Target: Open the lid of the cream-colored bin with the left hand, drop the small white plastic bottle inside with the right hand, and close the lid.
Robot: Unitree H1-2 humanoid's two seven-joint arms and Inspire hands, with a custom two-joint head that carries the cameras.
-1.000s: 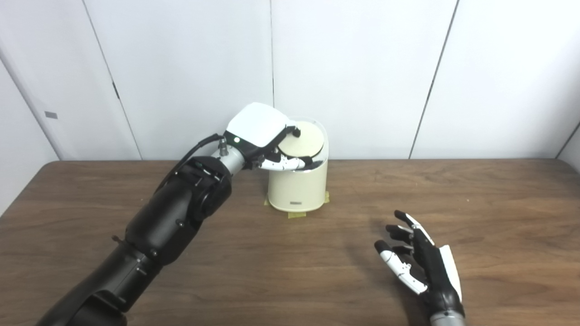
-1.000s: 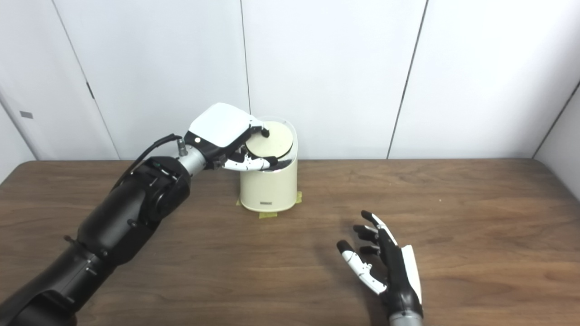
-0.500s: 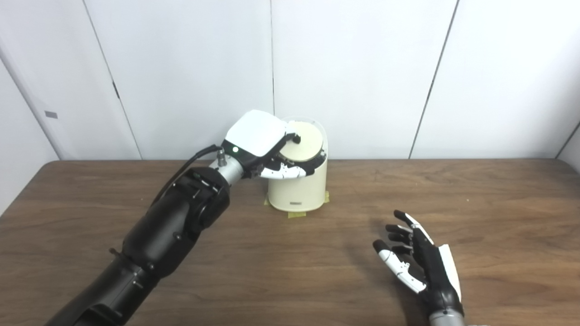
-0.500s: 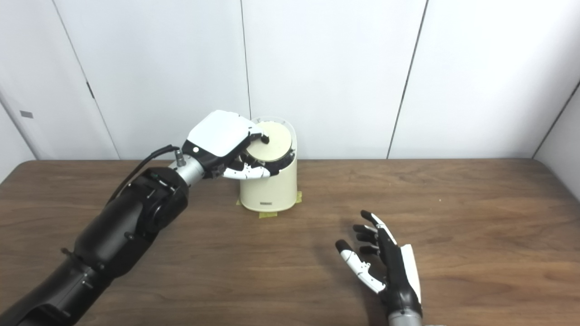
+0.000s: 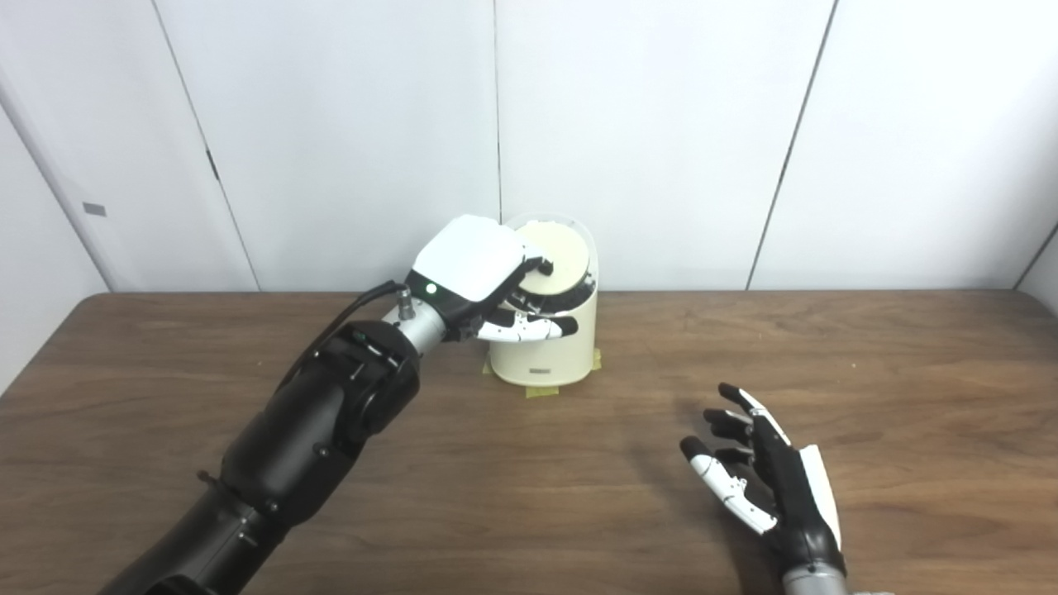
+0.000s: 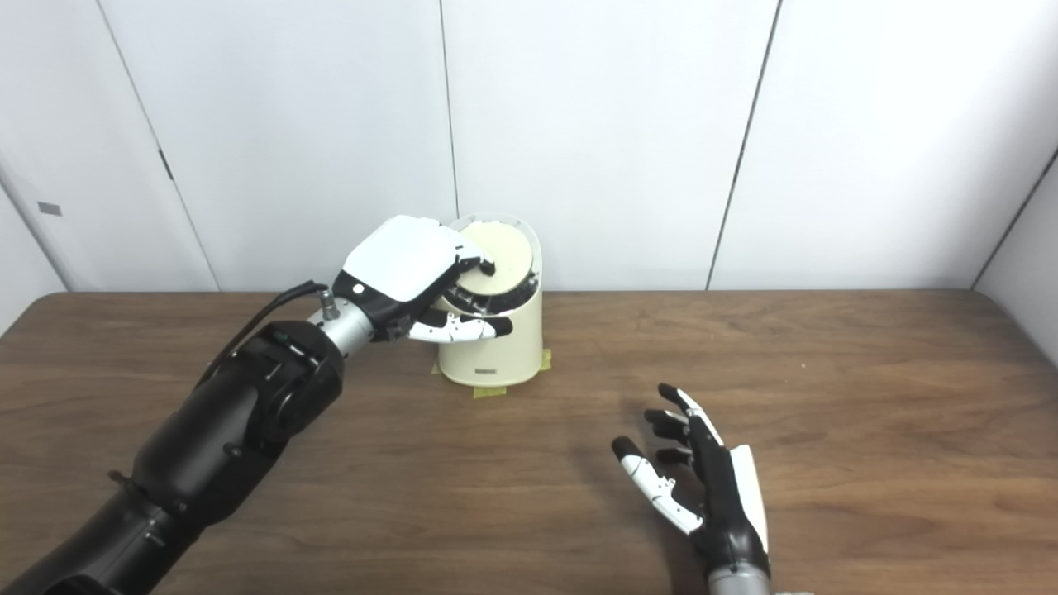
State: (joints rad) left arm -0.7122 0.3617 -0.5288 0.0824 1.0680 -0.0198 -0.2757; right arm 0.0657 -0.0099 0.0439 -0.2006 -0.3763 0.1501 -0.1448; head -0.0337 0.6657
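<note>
Now, left to right across the table:
Left arm: black, reaching from the near left corner up toward the far middle of the wooden table [image 5: 909, 355].
Left hand [image 5: 488, 277]: white-backed, draped over the left side of the bin's top; one dark fingertip rests on the lid, the thumb juts out in front of the bin's upper wall. Fingers curl loosely around the lid's edge; whether they actually clamp it, I cannot tell.
Cream-colored bin [image 5: 545, 347]: upright at the far middle, close to the white wall panels, with yellow tape tabs [image 5: 541, 391] under its base.
Lid [image 5: 564, 258]: round, cream, tilted with its face toward the camera, a dark gap showing beneath its near edge, so not seated flat.
Right hand [image 5: 769, 487]: near right, well apart from the bin, palm turned inward, fingers spread apart, holding nothing, low over the wood.
Small white plastic bottle: not visible on the table or in either hand.
</note>
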